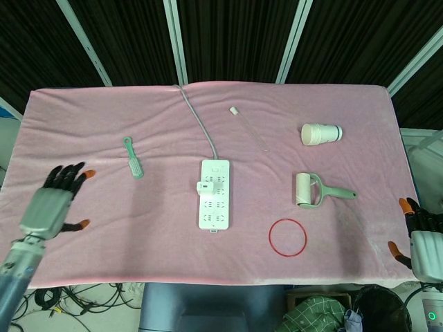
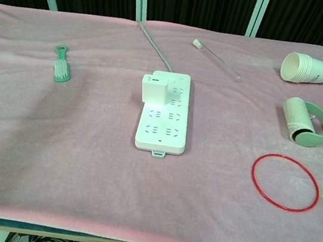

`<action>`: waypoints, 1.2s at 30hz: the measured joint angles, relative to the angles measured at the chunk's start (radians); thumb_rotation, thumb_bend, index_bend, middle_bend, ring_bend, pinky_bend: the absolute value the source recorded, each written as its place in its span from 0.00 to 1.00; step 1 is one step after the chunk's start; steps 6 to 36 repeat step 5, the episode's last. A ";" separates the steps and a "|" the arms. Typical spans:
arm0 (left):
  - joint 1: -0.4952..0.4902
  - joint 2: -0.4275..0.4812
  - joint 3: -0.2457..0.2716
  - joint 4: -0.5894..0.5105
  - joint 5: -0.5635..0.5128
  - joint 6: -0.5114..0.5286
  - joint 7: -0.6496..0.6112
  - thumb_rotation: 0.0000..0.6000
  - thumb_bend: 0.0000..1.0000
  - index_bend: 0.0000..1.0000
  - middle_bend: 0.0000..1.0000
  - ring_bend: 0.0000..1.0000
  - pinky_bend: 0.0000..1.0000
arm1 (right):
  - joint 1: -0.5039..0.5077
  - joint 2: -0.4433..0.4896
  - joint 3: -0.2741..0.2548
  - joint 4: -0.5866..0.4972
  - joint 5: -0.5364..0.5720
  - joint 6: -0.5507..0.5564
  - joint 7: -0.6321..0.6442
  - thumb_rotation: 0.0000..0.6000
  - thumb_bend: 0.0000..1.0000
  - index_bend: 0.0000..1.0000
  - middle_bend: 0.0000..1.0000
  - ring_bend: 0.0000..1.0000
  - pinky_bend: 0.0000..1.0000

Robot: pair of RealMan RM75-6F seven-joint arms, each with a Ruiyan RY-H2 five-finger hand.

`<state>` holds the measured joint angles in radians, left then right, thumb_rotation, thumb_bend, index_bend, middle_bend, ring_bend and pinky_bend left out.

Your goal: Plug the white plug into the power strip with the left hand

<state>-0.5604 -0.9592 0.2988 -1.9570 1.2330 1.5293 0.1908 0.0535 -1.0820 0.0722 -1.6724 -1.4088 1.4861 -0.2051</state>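
Note:
The white power strip [image 1: 214, 194] [image 2: 164, 113] lies mid-table on the pink cloth, its grey cord [image 1: 197, 121] running to the far edge. The white plug [image 2: 153, 89] [image 1: 203, 185] stands in a socket on the strip's left side near the cord end. My left hand [image 1: 53, 203] hovers open at the table's left edge, far from the strip, fingers spread and holding nothing. My right hand [image 1: 419, 244] sits off the table's front right corner, fingers apart and empty. The chest view shows neither hand.
A green brush [image 1: 133, 158] lies left of the strip. A clear tube [image 1: 249, 128] lies behind it to the right. Paper cups [image 1: 320, 133], a lint roller [image 1: 313, 190] and a red ring [image 1: 287, 237] occupy the right half.

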 measured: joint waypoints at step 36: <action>0.191 0.039 0.050 0.129 0.106 0.078 -0.152 1.00 0.10 0.10 0.00 0.00 0.00 | 0.000 -0.012 0.002 0.017 -0.010 0.003 0.004 1.00 0.13 0.04 0.08 0.16 0.18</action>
